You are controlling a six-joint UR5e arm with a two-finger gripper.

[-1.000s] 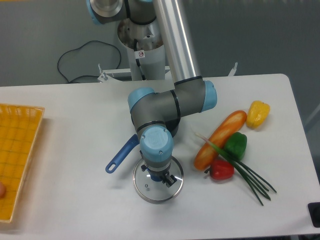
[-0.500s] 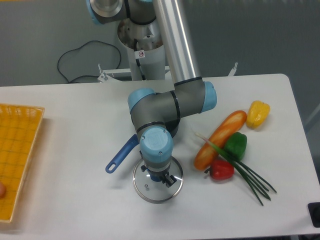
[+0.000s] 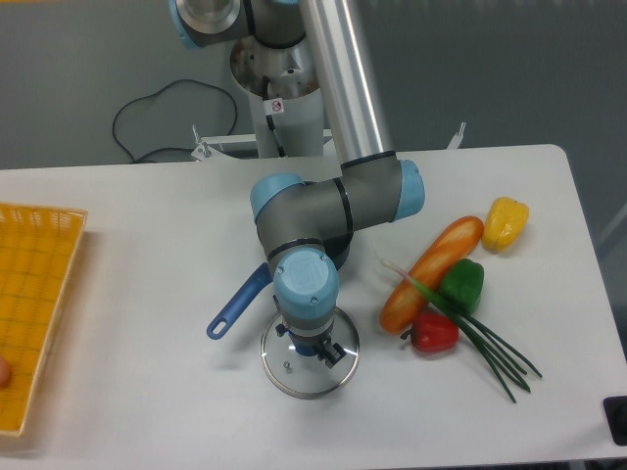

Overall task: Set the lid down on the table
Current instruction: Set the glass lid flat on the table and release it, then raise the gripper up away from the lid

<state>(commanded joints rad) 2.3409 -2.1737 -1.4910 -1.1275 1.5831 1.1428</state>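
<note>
Lower centre of the frame: glass lid (image 3: 310, 357) lies flat on the desk (image 3: 147, 392), unmoved over the last second; hand (image 3: 306, 345) state indeterminable, wrist obscuring, release unconfirmed.

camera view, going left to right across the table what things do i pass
yellow-orange woven tray → blue pan handle → glass lid under the gripper → orange baguette-shaped piece → yellow pepper

A plain grey floor (image 3: 509, 69) was seen behind the white desk (image 3: 147, 215). A black cable (image 3: 147, 122) was looped on it, evenly lit.
</note>
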